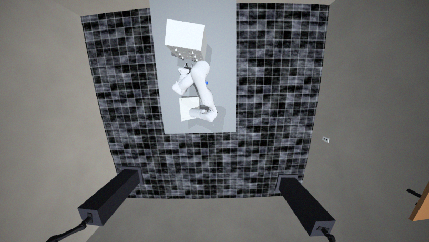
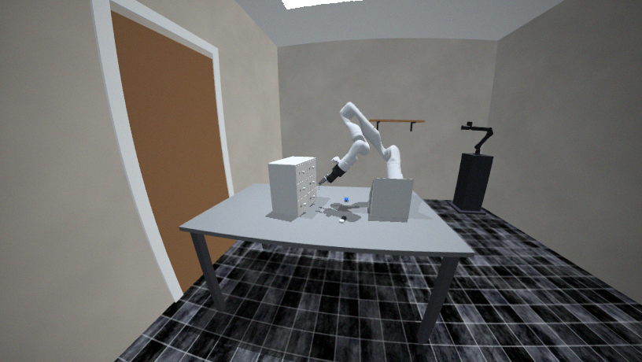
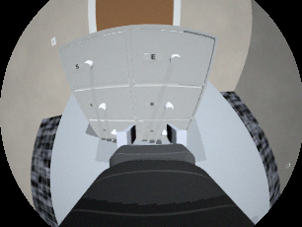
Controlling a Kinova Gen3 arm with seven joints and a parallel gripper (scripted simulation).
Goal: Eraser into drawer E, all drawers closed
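Presently, the arm [image 1: 200, 73] [image 2: 359, 148] is bent above the table [image 1: 222, 117] [image 2: 252, 227] [image 3: 69, 170], its pincer [image 1: 189, 64] [image 2: 319, 182] [image 3: 151, 131] inclined downward near the front of the small chest [image 1: 184, 34] [image 2: 284, 190] [image 3: 111, 76], fingers apart with nothing between them. The grey table stands on a dark checkered floor [image 1: 210, 165] [image 2: 315, 297] [image 3: 41, 163] between beige walls. The eraser [image 2: 342, 219], apparently the small black-and-white block, lies on the table between chest and base housing, white end toward the exterior view's near edge, long axis slightly oblique.
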